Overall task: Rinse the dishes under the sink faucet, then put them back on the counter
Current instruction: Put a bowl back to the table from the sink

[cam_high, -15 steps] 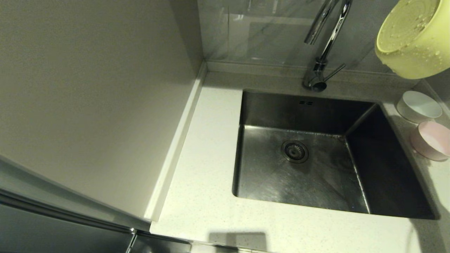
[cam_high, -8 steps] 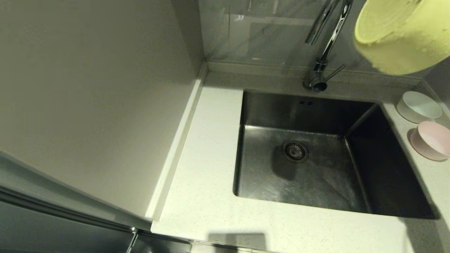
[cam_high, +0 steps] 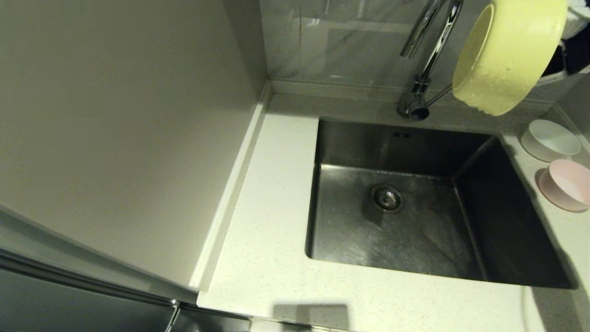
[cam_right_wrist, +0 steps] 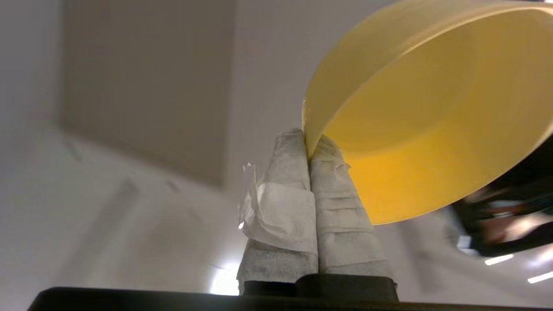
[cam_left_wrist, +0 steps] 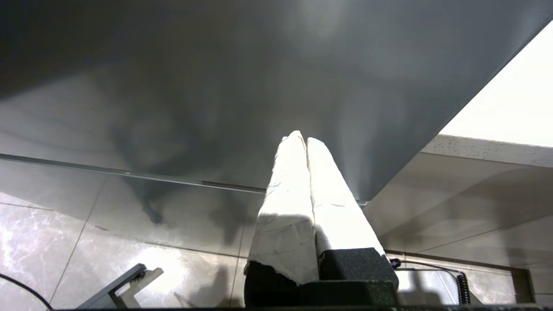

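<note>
The yellow-green bowl (cam_high: 504, 53) hangs tipped on its side high at the back right, close beside the chrome faucet (cam_high: 424, 60) and above the back rim of the sink (cam_high: 507, 230). My right gripper (cam_right_wrist: 309, 144) is shut on the bowl (cam_right_wrist: 432, 108), pinching its rim between the wrapped fingers. On the counter (cam_high: 272, 258) right of the sink stand the white bowl (cam_high: 549, 139) and the pale pink bowl (cam_high: 566, 184). My left gripper (cam_left_wrist: 301, 139) is shut and empty, parked below counter height by a dark cabinet front.
A plain wall panel (cam_high: 115, 129) fills the left side, next to the counter strip. Grey marbled wall tiles (cam_high: 341, 41) rise behind the faucet. The round strainer drain (cam_high: 386, 198) lies in the sink floor.
The yellow-green bowl has swung left toward the faucet and rotated, its base turning from facing down toward me to facing left. The white and pink bowls have not moved.
</note>
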{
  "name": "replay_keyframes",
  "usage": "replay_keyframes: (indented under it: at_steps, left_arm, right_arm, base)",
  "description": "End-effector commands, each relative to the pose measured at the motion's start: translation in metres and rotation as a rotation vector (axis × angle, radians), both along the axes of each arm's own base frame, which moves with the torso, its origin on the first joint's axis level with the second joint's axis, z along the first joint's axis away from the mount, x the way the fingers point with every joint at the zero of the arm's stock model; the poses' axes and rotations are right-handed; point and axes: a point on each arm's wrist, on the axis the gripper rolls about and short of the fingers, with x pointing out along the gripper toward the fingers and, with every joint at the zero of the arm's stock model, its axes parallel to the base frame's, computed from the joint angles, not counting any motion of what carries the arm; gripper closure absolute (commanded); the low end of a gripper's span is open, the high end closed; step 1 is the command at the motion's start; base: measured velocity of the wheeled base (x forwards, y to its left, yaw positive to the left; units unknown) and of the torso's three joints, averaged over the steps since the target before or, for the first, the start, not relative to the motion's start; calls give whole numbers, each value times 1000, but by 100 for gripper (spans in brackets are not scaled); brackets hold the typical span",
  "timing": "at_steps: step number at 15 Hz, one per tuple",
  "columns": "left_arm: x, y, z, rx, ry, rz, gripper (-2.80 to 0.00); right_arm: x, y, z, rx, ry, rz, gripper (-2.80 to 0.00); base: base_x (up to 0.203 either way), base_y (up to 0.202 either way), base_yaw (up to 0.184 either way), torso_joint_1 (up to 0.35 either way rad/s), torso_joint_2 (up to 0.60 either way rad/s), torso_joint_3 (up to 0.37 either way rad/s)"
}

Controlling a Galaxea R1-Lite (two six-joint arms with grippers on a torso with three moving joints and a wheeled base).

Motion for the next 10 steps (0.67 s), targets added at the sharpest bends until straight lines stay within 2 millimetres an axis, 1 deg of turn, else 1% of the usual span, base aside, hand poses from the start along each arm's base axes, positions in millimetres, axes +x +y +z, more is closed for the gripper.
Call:
replay_keyframes:
  at_steps: [1,2,3,5,7,8,9,10]
  left_arm:
    - [0,0,0,-1,-2,1,0]
    - [0,0,0,-1,-2,1,0]
    - [0,0,0,-1,-2,1,0]
    - [0,0,0,-1,-2,1,0]
    - [0,0,0,-1,-2,1,0]
    - [0,0,0,-1,-2,1,0]
    - [0,0,0,-1,-2,1,0]
    - [0,0,0,-1,-2,1,0]
  right_arm:
    - [-22,6,19,-19,-104,17,0]
    - [-24,11,24,-35,-202,31,0]
    - [-26,11,26,-58,-340,32,0]
    - [-24,4,17,-121,-654,4,0]
    - [-36,-9,10,-233,-1103,-53,0]
    - [-44,-14,4,-292,-1303,-76,0]
    - [-51,-21,-6,-359,-1490,-100,0]
    - [-55,-27,-12,-438,-1702,-120,0]
  base:
    - [0,0,0,0,0,0]
    - [0,0,0,0,0,0]
    - [0,0,0,0,0,0]
    - [0,0,0,0,0,0]
    - [0,0,0,0,0,0]
    - [0,0,0,0,0,0]
    - [0,0,0,0,0,0]
    - [0,0,0,0,0,0]
